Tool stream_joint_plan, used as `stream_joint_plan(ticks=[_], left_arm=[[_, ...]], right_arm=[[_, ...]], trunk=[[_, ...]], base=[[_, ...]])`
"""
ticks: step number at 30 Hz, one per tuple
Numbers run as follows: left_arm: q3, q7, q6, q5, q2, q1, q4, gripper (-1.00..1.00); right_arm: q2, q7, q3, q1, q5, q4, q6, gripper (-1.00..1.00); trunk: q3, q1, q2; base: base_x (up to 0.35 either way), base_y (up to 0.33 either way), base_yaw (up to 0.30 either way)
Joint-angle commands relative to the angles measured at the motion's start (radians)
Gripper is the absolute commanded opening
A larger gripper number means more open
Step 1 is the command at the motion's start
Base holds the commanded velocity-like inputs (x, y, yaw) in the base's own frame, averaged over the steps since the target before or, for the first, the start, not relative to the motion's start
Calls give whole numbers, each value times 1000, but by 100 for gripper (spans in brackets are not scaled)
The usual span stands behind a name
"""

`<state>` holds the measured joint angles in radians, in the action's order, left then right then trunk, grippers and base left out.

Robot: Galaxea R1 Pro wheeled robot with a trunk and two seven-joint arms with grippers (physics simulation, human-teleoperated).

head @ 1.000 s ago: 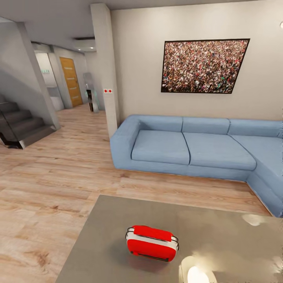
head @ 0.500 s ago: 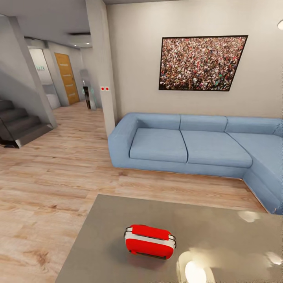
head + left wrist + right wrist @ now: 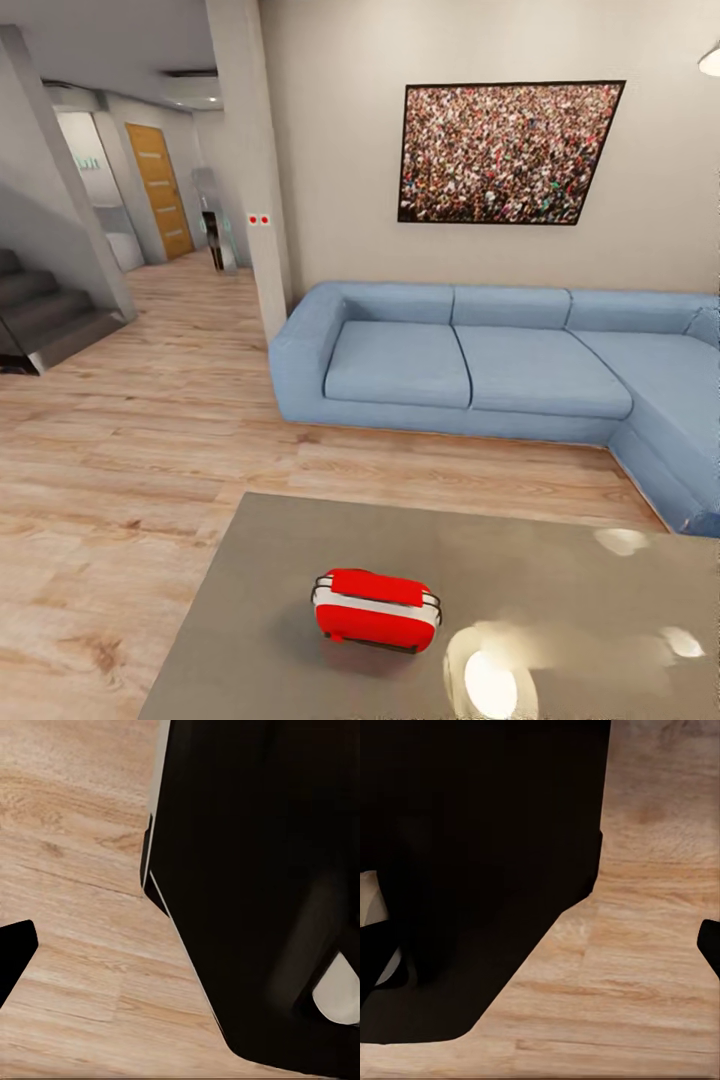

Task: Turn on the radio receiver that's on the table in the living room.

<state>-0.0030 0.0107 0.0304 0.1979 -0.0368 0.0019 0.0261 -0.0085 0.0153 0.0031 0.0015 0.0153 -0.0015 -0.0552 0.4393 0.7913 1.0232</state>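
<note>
Radio: red with a white band, sits upright on the surface, toward its near left part, well in from the edges
Surface: glossy grey-taupe top, bright light reflections just right of the radio
Sofa: blue, L-shaped, beyond the surface's far edge, against the beige wall
Picture: framed crowd scene on the wall above the sofa
Floor: light wood planks, left of and beyond the surface
Stairs: dark steps far to the left of the sofa
Door: wooden, down the hall past the stairs
Wrist views: dark robot body over wood floor
Jaws: cannot tell for either arm
</note>
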Motion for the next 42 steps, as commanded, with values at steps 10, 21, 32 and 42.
stream_joint_plan(ticks=[10,21,32,42], left_arm=[[0,0,0,0,0,0,0,100],[0,0,0,0,0,0,0,100],[0,0,0,0,0,0,0,100],[0,0,0,0,0,0,0,100]], right_arm=[[0,0,0,0,0,0,0,100],[0,0,0,0,0,0,0,100],[0,0,0,0,0,0,0,100],[-1,0,0,0,0,0,0,100]], trunk=[[-15,-38,-70],[-26,-73,-133],[-8,-73,-133],[8,-73,-133]], base=[[0,0,-63],[0,0,-63],[0,0,-63],[0,0,-63]])
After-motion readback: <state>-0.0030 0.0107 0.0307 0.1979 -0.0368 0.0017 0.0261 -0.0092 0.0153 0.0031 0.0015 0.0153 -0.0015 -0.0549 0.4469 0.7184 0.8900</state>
